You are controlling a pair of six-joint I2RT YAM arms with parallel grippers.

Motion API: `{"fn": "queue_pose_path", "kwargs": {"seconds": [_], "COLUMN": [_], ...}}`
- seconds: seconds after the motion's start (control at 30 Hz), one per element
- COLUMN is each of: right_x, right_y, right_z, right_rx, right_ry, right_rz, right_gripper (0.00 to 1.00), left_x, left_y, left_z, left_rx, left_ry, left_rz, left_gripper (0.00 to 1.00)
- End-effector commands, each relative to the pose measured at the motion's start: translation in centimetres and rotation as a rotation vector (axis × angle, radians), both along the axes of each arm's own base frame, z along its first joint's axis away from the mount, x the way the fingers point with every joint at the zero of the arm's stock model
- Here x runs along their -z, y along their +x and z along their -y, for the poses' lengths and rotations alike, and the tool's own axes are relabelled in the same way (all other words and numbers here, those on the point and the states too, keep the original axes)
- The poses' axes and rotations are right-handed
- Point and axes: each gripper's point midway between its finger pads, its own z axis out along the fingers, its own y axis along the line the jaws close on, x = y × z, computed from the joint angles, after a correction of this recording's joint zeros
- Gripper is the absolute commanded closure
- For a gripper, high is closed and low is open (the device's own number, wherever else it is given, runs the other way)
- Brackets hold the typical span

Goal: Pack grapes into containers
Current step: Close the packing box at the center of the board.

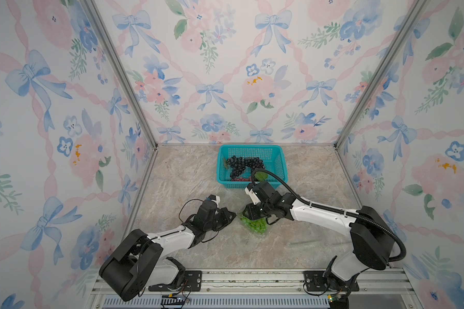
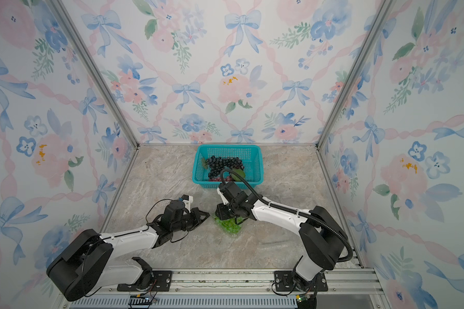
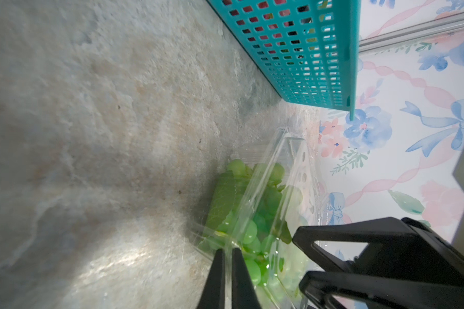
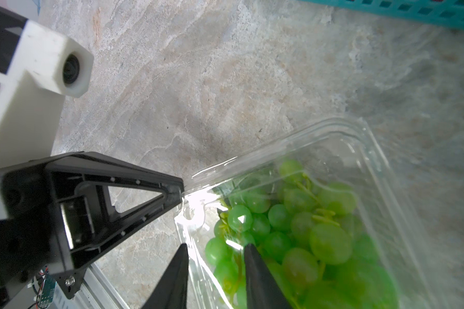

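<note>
So in both top views my left claw (image 1: 235, 214) and right claw (image 1: 244, 211) meet at the clear container (image 1: 260, 234) of green grapes (image 1: 252, 224). It sits on the surface (image 1: 185, 174), on my side of the teal basket (image 1: 252, 146).

Left wrist view: left claw (image 3: 227, 251) is pinched tight on the container's thin rim.

Right wrist view: right claw (image 4: 217, 244) is spread, one finger outside the wall and one over the grapes. The left claw bites the rim corner right beside it.
</note>
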Motion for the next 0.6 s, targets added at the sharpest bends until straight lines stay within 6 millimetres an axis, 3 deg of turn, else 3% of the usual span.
{"fn": "queue_pose_path", "kwargs": {"seconds": [0.0,0.1,0.2,0.33,0.47,0.57], "right_x": [1.6,-1.1,-4.6,-6.9,-6.0,-4.4], "right_y": [-0.7,-0.3,-0.4,-1.3,-3.5,-5.2], "right_z": [1.0,1.3,2.7,5.9,8.7,9.7], "right_rx": [0.003,0.011,0.032,0.098,0.140,0.155], "right_ry": [-0.062,-0.021,0.026,0.058,0.012,-0.030], "right_rz": [-0.033,-0.002,0.033,0.032,-0.014,-0.052], "right_gripper": [0.65,0.58,0.49,0.29,0.17,0.14], "left_x": [1.5,0.3,-0.5,-2.2,-3.8,-5.0], "left_y": [-0.8,-0.1,0.6,1.5,2.3,2.9], "left_z": [-1.0,-1.3,-1.9,-2.5,-3.1,-3.4], "left_rx": [-0.012,-0.030,-0.049,-0.070,-0.096,-0.104], "left_ry": [0.036,0.032,0.061,0.102,0.121,0.123], "left_rz": [-0.039,0.000,0.023,0.076,0.133,0.165], "left_gripper": [0.93,0.89,0.78,0.56,0.45,0.43]}}
